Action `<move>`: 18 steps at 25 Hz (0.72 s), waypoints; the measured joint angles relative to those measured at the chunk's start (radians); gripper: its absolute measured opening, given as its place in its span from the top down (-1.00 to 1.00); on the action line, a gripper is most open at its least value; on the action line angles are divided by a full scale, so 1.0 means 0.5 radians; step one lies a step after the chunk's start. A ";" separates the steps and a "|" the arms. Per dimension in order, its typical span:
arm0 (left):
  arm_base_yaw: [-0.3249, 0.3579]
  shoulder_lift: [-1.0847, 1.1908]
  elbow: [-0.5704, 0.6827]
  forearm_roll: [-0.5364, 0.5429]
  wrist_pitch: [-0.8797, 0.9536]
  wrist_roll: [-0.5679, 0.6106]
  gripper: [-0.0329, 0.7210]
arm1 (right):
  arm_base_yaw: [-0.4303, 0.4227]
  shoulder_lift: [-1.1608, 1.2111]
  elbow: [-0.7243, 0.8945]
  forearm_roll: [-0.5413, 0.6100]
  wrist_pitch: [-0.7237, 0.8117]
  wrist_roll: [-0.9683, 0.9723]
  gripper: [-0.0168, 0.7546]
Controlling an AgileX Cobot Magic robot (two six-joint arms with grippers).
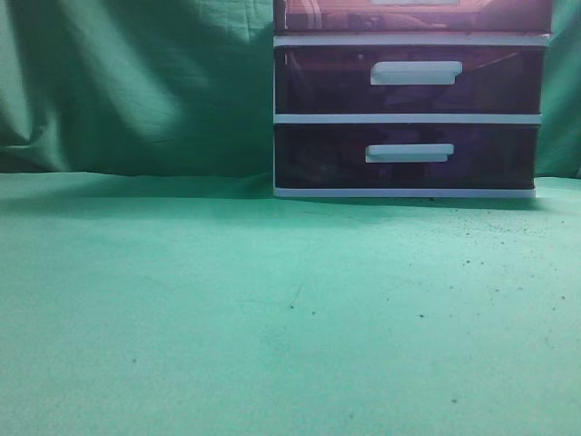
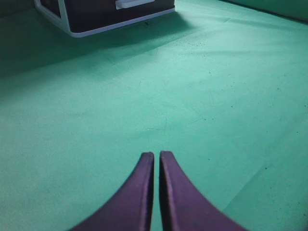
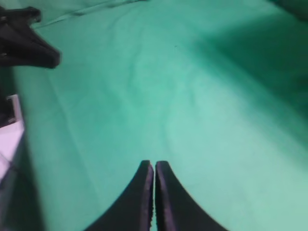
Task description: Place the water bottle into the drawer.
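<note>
Nowhere is the water bottle visible; probably light, slick and easily dented, best grasped mid-body. Far right, the drawer [image 1: 413, 15] looks shut. Left gripper [image 2: 156, 155] and right gripper [image 3: 154, 164] are closed, empty.

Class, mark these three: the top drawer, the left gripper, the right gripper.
top drawer [image 1: 345, 15], exterior view, on its reddish front.
left gripper [image 2: 157, 155], left wrist view, where its shut fingertips meet.
right gripper [image 3: 154, 164], right wrist view, where its shut fingertips meet.
</note>
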 joint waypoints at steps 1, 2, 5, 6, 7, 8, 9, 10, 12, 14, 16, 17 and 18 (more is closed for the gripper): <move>0.000 0.000 0.000 0.000 0.000 0.000 0.91 | 0.000 0.000 0.014 -0.010 -0.086 0.000 0.96; 0.000 0.000 0.000 0.000 0.000 0.000 0.91 | 0.000 0.000 0.031 -0.023 -0.183 0.000 0.96; 0.000 0.000 0.000 0.000 0.000 0.000 0.91 | 0.000 -0.046 0.119 -0.042 -0.563 0.084 0.96; 0.000 0.000 0.000 0.000 0.000 0.000 0.91 | 0.000 -0.105 0.151 -0.076 -0.623 0.109 0.96; 0.000 0.000 0.000 0.000 0.000 0.000 0.91 | -0.017 -0.183 0.192 -0.137 -0.657 0.166 0.96; 0.000 0.000 0.000 0.000 -0.004 0.000 0.91 | -0.048 -0.255 0.235 -0.212 -0.661 0.274 0.96; 0.000 0.000 0.000 0.000 -0.003 0.000 0.91 | -0.089 -0.345 0.273 -0.333 -0.647 0.435 0.96; 0.000 0.000 0.000 0.000 -0.003 0.000 0.91 | -0.156 -0.432 0.301 -0.481 -0.618 0.598 0.96; 0.000 0.000 0.000 0.000 -0.003 0.000 0.91 | -0.308 -0.584 0.350 -0.793 -0.474 1.018 0.96; 0.000 0.000 0.000 0.000 -0.003 0.000 0.91 | -0.486 -0.730 0.383 -1.088 -0.296 1.321 0.96; 0.000 0.000 0.000 0.000 -0.003 0.000 0.91 | -0.636 -0.853 0.424 -1.266 -0.177 1.501 0.96; 0.000 0.000 0.000 0.000 -0.003 0.000 0.91 | -0.710 -0.917 0.450 -1.326 -0.173 1.538 0.96; 0.000 0.000 0.000 0.000 -0.003 0.000 0.91 | -0.779 -0.987 0.491 -1.364 -0.182 1.566 0.96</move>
